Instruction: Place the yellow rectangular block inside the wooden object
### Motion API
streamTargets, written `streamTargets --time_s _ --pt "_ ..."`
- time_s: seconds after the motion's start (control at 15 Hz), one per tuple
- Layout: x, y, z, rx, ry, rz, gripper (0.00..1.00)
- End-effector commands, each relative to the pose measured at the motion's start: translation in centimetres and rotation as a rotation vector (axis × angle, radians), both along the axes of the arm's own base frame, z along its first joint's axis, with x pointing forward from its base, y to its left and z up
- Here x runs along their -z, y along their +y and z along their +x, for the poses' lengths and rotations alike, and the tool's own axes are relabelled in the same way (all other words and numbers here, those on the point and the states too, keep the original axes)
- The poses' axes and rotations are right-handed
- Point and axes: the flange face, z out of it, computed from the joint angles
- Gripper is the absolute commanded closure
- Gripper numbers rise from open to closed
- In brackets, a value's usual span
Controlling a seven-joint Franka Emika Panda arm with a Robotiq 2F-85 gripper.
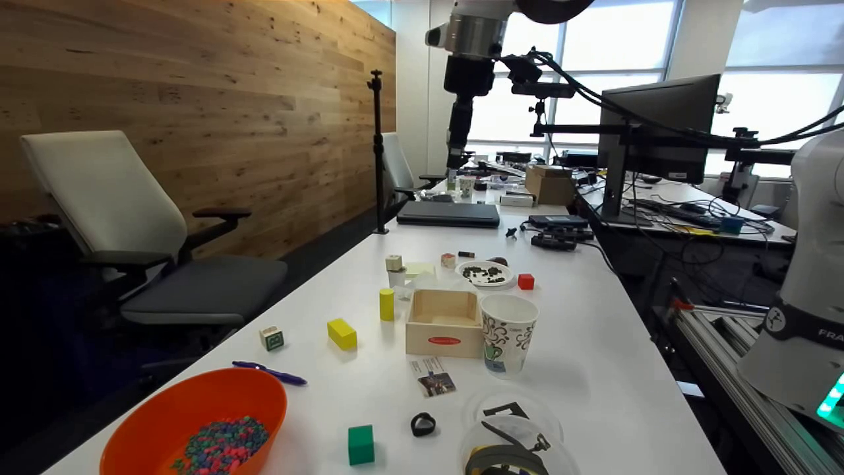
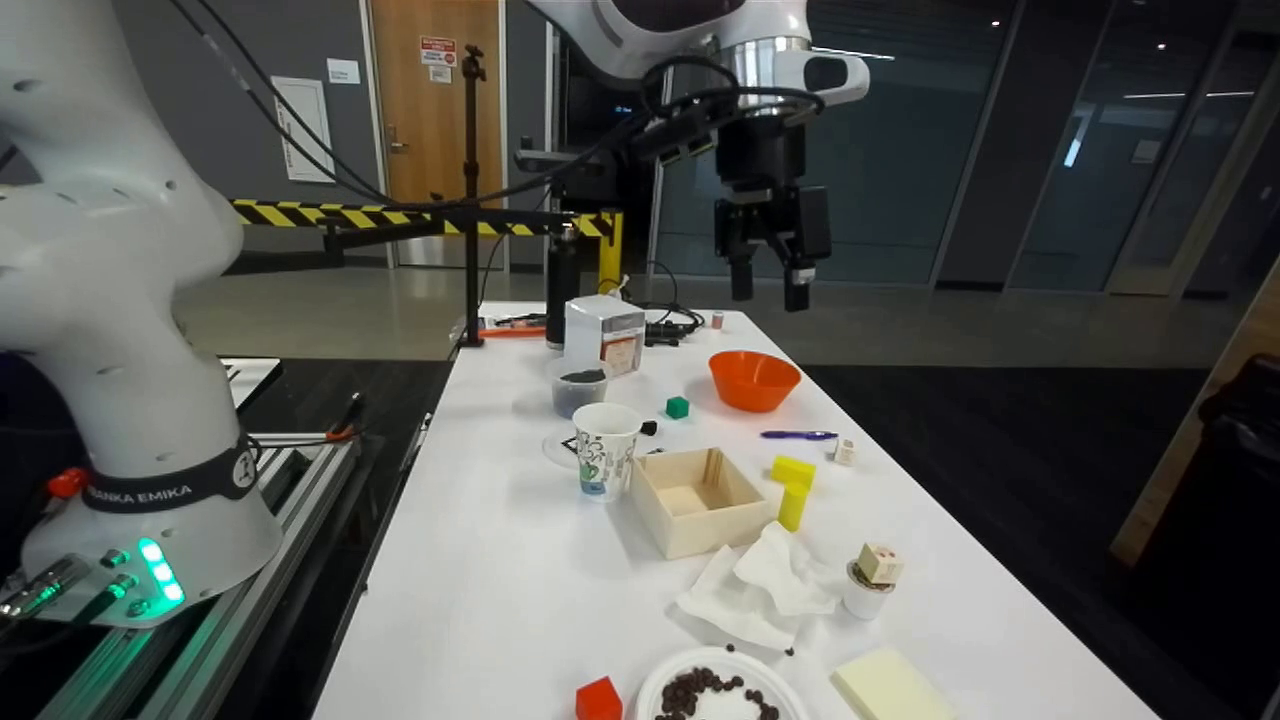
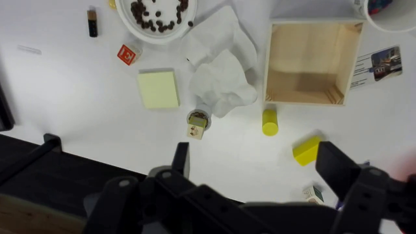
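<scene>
The yellow rectangular block point(image 1: 342, 334) lies on the white table beside the wooden box. It also shows in an exterior view point(image 2: 793, 471) and in the wrist view point(image 3: 305, 151), where the right finger partly overlaps it. The wooden box point(image 1: 422, 340) is open-topped; its inside looks empty in the wrist view point(image 3: 305, 58). My gripper point(image 2: 769, 290) is open and empty, high above the table, pointing down. In the wrist view my gripper's point(image 3: 258, 162) fingers are wide apart, with bare table showing between them and the yellow block near the right finger.
A yellow cylinder point(image 3: 269, 123) stands between the block and the box. A paper cup point(image 1: 508, 336) stands beside the box. A crumpled napkin point(image 2: 765, 590), a small pot with a cube on top point(image 2: 868, 590), a pen point(image 1: 270, 373) and an orange bowl point(image 2: 753, 382) are nearby.
</scene>
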Motion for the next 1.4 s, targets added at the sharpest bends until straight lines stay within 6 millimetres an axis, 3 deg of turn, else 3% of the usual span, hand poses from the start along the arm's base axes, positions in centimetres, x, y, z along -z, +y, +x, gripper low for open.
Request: streamTargets --time_s 0.0,0.8,1.33 --pt "0.6 1.2 3.8 -0.105 -0.011 0.039 0.00" --pt "4.8 4.9 9.6 -0.454 0.050 0.071 0.00" --pt "6.6 8.0 11.5 -0.775 0.112 0.022 0.00"
